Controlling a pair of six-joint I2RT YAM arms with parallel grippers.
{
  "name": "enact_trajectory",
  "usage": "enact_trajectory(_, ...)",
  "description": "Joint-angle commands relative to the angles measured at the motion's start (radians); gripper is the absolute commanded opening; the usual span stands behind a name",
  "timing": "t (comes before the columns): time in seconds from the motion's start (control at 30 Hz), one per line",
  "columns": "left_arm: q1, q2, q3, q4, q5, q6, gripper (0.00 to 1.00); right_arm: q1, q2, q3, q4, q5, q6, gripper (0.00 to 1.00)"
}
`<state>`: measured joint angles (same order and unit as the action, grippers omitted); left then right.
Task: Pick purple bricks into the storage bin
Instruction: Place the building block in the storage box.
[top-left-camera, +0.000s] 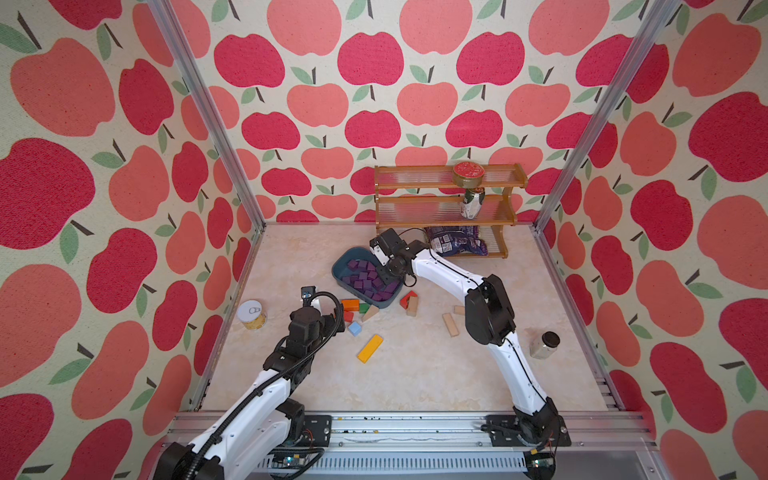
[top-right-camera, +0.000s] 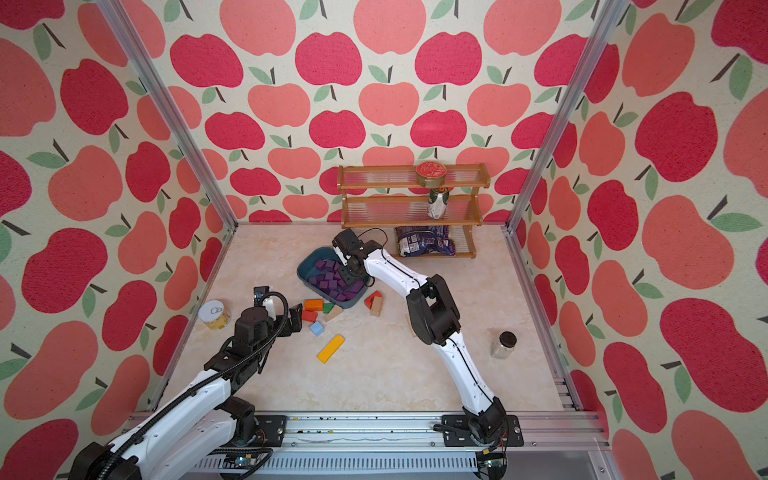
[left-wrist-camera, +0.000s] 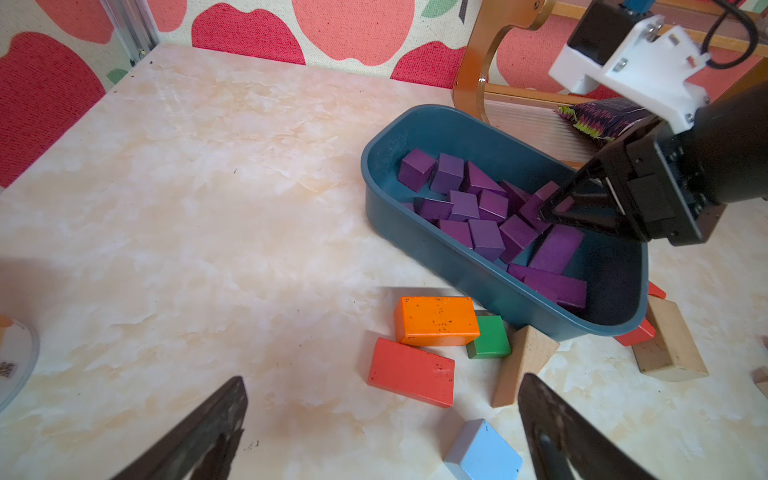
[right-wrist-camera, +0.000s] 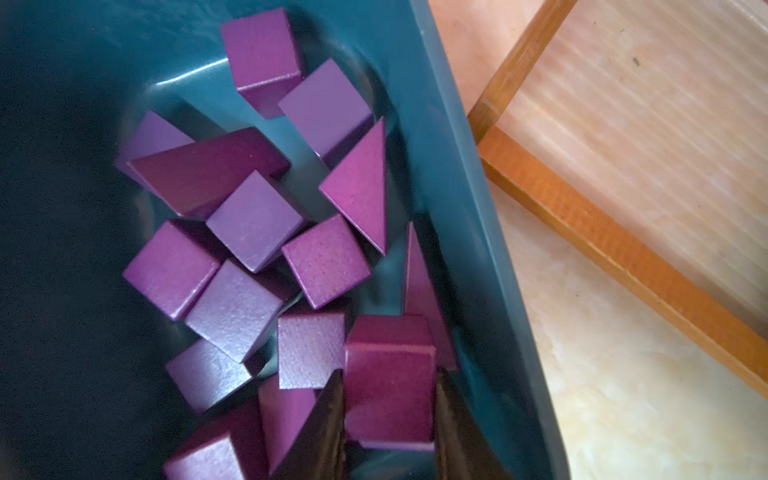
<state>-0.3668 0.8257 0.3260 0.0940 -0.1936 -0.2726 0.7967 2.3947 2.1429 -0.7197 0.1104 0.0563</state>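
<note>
**Right gripper clamped on one brick inside the bin; left gripper wide and empty**

Top views: You have the bin (top-left-camera: 341, 272) on the table (top-left-camera: 415, 374), in front of the wooden rack (top-left-camera: 415, 205). The purple bricks (top-left-camera: 362, 277) lie piled inside it. Your right gripper (top-left-camera: 387, 286) reaches down into the bin from the rack side. Your left gripper (top-right-camera: 296, 318) hangs near the coloured blocks, apart from the bin.

Left wrist view: Its fingers (left-wrist-camera: 208, 428) stand wide apart with nothing between them. Ahead, the orange block (left-wrist-camera: 436, 320), the red block (left-wrist-camera: 411, 372) and the green block (left-wrist-camera: 490, 336) lie just beside the bin's wall (left-wrist-camera: 436, 253).

Right wrist view: Your right fingers (right-wrist-camera: 324, 440) stand narrow, clamped on the held brick (right-wrist-camera: 388, 395). That brick sits within the bin, close to the wall on the rack side. You cannot tell whether it touches the bricks below.
</note>
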Motion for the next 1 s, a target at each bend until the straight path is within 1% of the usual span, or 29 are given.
enact_trajectory(0.0,0.008,0.004,0.001,-0.015,-0.004,-0.016,0.99,0.009,0.038,0.024,-0.063,-0.014,-0.031,0.27)
enact_trajectory(0.23,0.008,0.007,0.001,-0.014,-0.003,-0.017,0.99,0.012,0.087,0.105,-0.095,-0.025,-0.047,0.27)
enact_trajectory(0.47,0.009,0.007,0.000,-0.015,-0.004,-0.019,0.99,0.024,0.102,0.132,-0.113,-0.021,-0.087,0.27)
enact_trajectory(0.53,0.010,0.007,0.001,-0.016,-0.006,-0.020,0.99,0.031,0.097,0.123,-0.121,-0.014,-0.095,0.27)
enact_trajectory(0.63,0.012,0.006,0.001,-0.016,-0.006,-0.019,0.99,0.049,0.071,0.076,-0.112,0.014,-0.103,0.26)
enact_trajectory(0.77,0.010,0.003,0.001,-0.018,-0.005,-0.022,0.99,0.064,0.040,0.016,-0.096,0.018,-0.105,0.24)
enact_trajectory(0.97,0.012,0.003,0.000,-0.018,-0.001,-0.023,0.99,0.052,0.045,0.022,-0.097,0.027,-0.081,0.28)
